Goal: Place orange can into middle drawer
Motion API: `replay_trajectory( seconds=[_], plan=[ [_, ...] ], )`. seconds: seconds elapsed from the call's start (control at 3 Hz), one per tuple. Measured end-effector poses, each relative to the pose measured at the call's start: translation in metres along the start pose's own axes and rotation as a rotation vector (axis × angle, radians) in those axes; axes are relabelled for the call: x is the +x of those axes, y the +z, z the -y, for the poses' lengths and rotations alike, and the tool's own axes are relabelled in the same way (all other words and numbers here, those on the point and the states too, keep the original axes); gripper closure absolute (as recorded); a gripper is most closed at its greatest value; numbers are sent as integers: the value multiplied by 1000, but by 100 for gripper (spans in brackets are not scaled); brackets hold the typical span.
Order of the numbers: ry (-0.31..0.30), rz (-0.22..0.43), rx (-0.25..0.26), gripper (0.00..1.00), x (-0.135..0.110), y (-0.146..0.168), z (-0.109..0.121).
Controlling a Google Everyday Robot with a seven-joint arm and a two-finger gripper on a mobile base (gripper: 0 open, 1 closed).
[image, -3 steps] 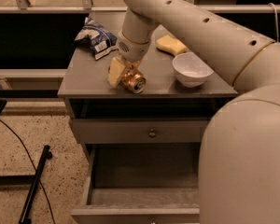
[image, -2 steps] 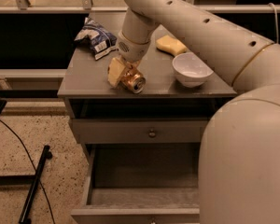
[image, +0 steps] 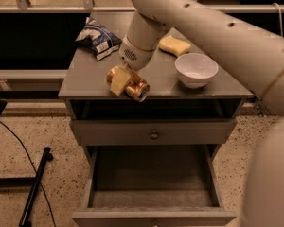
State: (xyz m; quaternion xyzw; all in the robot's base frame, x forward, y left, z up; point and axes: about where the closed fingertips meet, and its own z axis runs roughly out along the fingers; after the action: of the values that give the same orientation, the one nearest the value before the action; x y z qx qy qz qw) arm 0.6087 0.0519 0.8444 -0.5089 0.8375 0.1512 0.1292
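The orange can (image: 135,86) lies on its side in my gripper (image: 123,81), silver rimmed end facing the front right. The gripper is shut on it, with one pale yellow finger (image: 119,82) across its near side. Can and gripper sit over the front edge of the grey cabinet top (image: 85,82), left of centre. The middle drawer (image: 151,174) is pulled open below, a shallow grey tray with nothing in it. The can is above and behind the drawer's left half.
A blue-and-white snack bag (image: 97,37) lies at the back left of the top. A yellow sponge (image: 174,45) and a white bowl (image: 196,69) are on the right. A closed drawer front with a brass knob (image: 154,135) sits between the top and the open drawer. My arm (image: 217,27) spans the upper right.
The gripper and the can have shifted a little toward the front edge of the cabinet top. Nothing else has moved.
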Motion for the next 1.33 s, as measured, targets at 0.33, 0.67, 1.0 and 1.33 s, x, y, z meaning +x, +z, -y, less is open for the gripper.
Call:
replay_trajectory(
  seconds=[0.33,0.67,1.0,1.33],
  plan=[
    [-194,66,-47,100,21,-22,-64],
    [-368,86,-58,100,48,-17,-110],
    [-455,71,-67,100,60,-9,-117],
    [-452,43,-42,100,60,-9,-117]
  ],
)
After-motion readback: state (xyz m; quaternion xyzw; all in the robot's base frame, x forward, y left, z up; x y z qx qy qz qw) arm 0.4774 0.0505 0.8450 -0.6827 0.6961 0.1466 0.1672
